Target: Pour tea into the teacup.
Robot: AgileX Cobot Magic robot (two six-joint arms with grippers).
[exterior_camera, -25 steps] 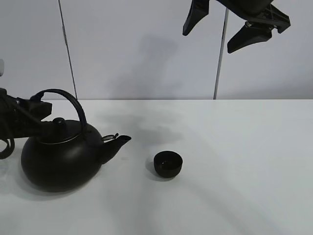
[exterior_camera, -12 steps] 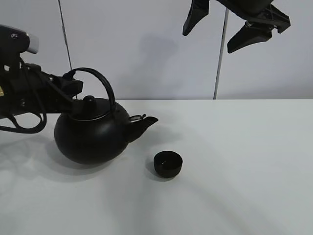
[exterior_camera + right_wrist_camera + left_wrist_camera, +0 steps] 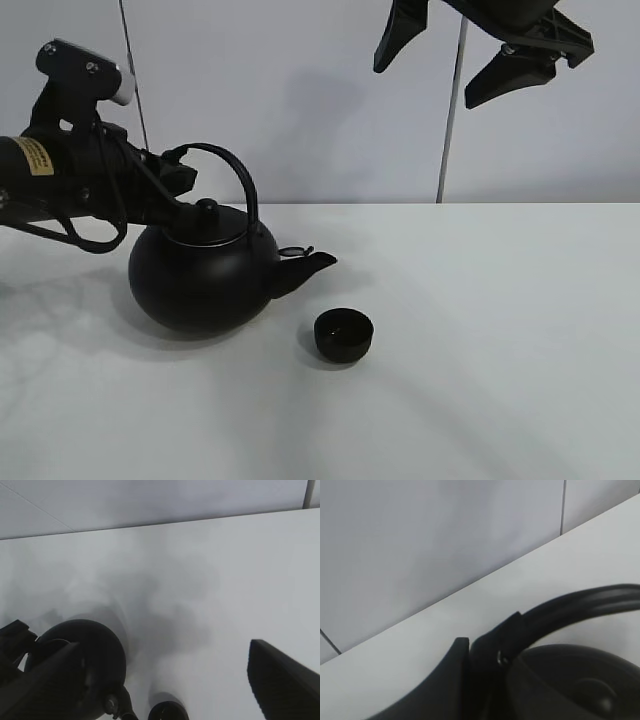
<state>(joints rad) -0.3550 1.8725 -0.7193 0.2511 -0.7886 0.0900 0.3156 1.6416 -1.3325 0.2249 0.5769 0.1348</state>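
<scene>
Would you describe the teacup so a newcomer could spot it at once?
Start at the white table, then the large black kettle on its left side. Just right of the kettle's spout, nearer the camera, sits the teacup: small, round, black, handleless, a fraction of the kettle's bulk.

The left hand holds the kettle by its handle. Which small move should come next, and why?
Probably move the kettle a little toward the cup, then tilt it. The left hand is shut on the handle, and the spout points at the cup, but its tip is beside the cup, not over it.
</scene>
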